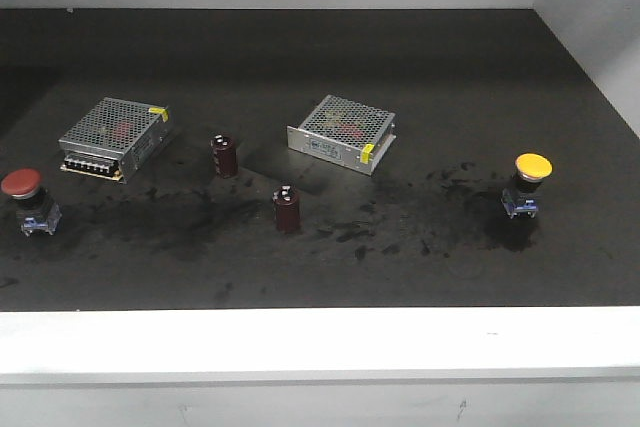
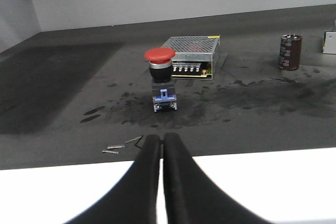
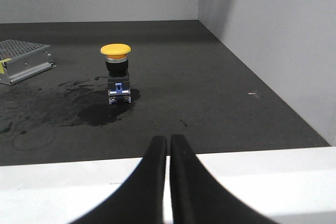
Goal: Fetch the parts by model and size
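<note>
Each hand should be opened wider than the cap and the dark body gripped squarely; the left hand (image 2: 161, 142) is seen pressed together, the red-capped switch (image 2: 160, 80) upright straight ahead, well apart; the right hand (image 3: 168, 142) is likewise closed, the yellow-capped switch (image 3: 116, 74) ahead, slightly leftward.

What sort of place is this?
Probably a lab or workshop bench: a dark, smudged work surface between plain grey walls, with electrical parts laid out, like a mesh-topped metal box and a red push-button switch.
</note>
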You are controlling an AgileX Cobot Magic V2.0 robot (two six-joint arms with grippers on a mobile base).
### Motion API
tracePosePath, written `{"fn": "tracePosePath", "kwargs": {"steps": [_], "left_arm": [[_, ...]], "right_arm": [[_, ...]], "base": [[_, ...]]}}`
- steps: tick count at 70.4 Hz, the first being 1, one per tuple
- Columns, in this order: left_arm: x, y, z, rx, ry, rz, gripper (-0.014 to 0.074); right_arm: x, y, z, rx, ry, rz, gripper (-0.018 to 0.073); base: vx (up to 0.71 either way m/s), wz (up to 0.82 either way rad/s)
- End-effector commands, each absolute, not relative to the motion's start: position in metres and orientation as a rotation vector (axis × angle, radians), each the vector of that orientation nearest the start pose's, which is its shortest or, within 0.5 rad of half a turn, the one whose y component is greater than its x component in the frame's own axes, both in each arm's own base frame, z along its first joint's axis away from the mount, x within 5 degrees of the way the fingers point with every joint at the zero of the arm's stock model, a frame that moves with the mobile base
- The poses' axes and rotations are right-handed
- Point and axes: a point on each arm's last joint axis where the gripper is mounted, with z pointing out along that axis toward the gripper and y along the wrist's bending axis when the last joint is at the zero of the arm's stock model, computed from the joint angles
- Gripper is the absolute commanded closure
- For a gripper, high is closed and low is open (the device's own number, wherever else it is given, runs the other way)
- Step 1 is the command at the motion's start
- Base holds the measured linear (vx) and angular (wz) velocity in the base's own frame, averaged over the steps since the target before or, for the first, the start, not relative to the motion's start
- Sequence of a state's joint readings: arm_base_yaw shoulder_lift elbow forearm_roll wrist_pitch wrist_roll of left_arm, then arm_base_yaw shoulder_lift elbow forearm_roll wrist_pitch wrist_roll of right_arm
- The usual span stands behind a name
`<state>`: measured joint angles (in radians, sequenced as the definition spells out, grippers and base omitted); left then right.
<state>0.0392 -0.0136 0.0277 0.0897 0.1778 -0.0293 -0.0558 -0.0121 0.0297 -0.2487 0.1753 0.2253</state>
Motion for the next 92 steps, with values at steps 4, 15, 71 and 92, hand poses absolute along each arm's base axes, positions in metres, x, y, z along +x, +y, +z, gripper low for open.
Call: {"fn": "tracePosePath", "kwargs": {"steps": [4, 15, 71, 92], "left_arm": [[0.0555, 0.0031, 0.1973, 0.007, 1.582, 0.084, 0.0603], [0.0555, 0.0031, 0.1973, 0.007, 1.582, 0.084, 0.0603], [0.0555, 0.0031, 0.1973, 0.007, 1.582, 0.084, 0.0603], [0.0555, 0.0031, 0.1973, 0.007, 1.582, 0.084, 0.0603]], "right_arm": [[0.0558, -0.0061, 0.1938, 0.040, 1.598, -0.102, 0.0564], [0.0558, -0.0061, 0.1938, 0.040, 1.598, -0.102, 0.0564], [0.0558, -0.0061, 0.1938, 0.040, 1.598, -0.102, 0.0564], [0.0558, -0.0061, 0.1942, 0.026, 1.594, -0.117, 0.0564]], "base": [[0.00, 0.00], [0.00, 0.00], [0.00, 0.00], [0.00, 0.00]]}}
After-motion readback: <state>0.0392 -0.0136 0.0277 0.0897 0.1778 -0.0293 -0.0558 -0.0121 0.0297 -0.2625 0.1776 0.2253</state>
